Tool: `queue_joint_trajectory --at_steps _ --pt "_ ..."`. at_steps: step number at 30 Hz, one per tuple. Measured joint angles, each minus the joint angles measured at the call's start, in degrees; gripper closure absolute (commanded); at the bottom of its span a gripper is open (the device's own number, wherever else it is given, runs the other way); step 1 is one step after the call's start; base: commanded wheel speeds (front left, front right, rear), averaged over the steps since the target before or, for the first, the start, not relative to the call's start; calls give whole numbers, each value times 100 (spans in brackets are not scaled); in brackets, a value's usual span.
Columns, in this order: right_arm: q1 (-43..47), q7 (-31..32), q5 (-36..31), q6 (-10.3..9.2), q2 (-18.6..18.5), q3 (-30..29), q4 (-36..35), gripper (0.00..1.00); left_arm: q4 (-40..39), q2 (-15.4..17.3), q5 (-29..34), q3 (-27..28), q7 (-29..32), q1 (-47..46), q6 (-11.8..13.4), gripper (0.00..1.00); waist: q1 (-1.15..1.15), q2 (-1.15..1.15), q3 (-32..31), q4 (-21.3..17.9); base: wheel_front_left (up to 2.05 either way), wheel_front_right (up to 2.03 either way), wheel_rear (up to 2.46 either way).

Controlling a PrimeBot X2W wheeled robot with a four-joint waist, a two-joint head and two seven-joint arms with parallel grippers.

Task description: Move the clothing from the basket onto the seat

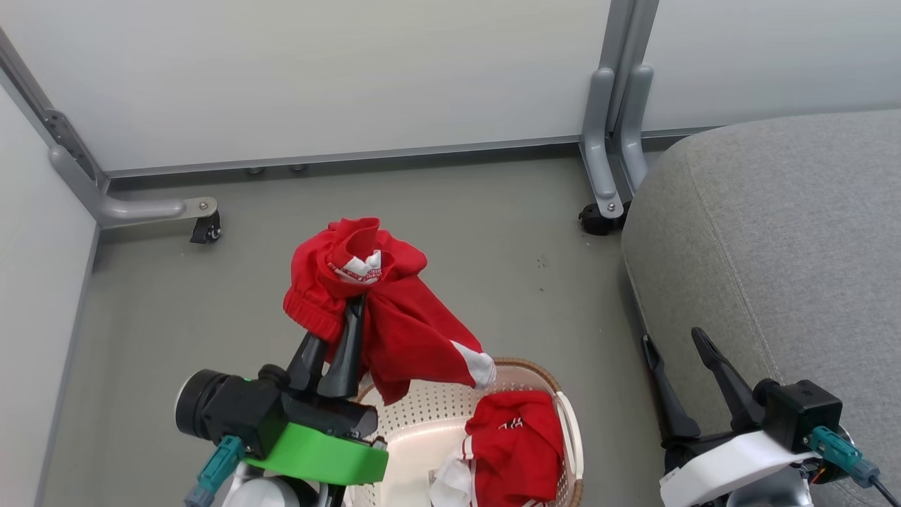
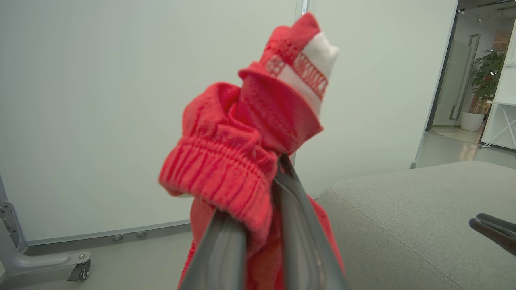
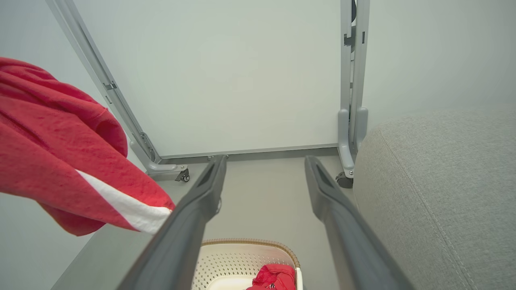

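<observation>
Left gripper (image 1: 355, 308) clamped on soft red white-striped fabric garment (image 1: 408, 331), held above cream perforated plastic basket (image 1: 422, 412): likely light, limp, draping; grip bunched elastic waistband. Right gripper (image 1: 672, 339) spread wide, empty.

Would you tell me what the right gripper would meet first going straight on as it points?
Probably the white partition low down; the right gripper seems to have open space until then.

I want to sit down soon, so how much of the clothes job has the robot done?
Done: nothing yet; the visible part of the seat has no clothes on it. In hand: the left gripper is shut on one red garment, lifted above the basket. Left: carry it to the seat, then fetch the second red garment in the basket. The right gripper is open and empty.
</observation>
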Motion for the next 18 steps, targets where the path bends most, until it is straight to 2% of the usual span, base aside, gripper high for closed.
queue_joint_trajectory --at_steps 8,11,18 --pt "-115 59 67 -1 -11 211 2 0 -25 10 -21 -79 0 -7 0 100 0 0 62 44 0 0 0" --pt "-370 102 199 0 -59 571 30 0 -34 16 -25 -112 0 -21 -4 100 0 0 93 77 0 0 0" --pt "-1268 112 655 0 -147 1913 360 0 -54 14 -26 -236 -1 -148 -49 100 0 0 204 186 0 0 0"
